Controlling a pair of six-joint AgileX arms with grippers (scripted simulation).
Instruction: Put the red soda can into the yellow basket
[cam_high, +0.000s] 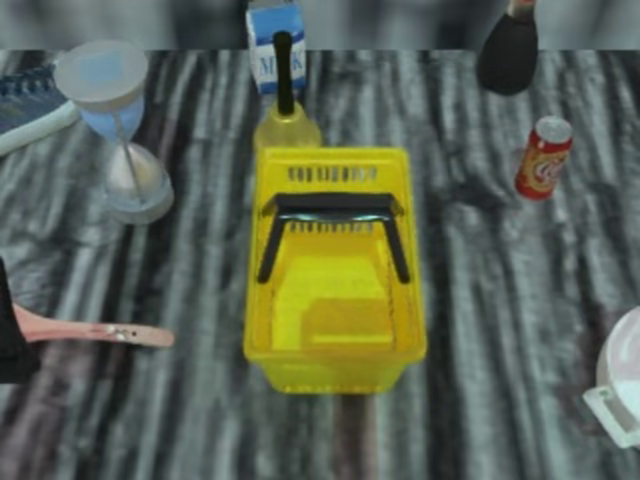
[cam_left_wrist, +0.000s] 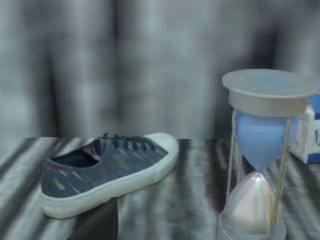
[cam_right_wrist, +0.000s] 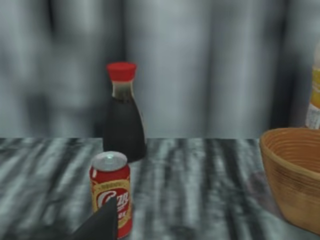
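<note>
Left tool (cam_left_wrist: 97, 222): only a dark wedge of it shows at the near edge of my left wrist view; I cannot tell how far open it is, and I see nothing in its hold.
Sneaker (cam_left_wrist: 107, 172): dark blue with a white sole, lying on the grey streaked tabletop (cam_high: 480, 300) at its far left corner.
Hourglass (cam_high: 115, 130): blue and clear, standing upright just right of the sneaker.
Wooden handle (cam_high: 100, 332): pinkish, lying near the left edge, well apart from the hourglass.
Milk carton (cam_high: 275, 45): blue and white, at the far edge, centre.
Bell (cam_high: 287, 120): yellowish with a black handle, between the carton and the basket.
Yellow basket (cam_high: 335, 160): in the middle of the tabletop, its black handles crossing over the opening.
Dark bottle (cam_right_wrist: 123, 120): red cap, at the far edge, beyond the can.
Red soda can (cam_high: 543, 158): upright on the tabletop, right of the basket and well apart from it.
Right tool (cam_right_wrist: 100, 222): a dark wedge low in my right wrist view, in front of the can; I cannot tell its opening.
Woven bowl (cam_right_wrist: 292, 175): tan, beside the can in the right wrist view.
</note>
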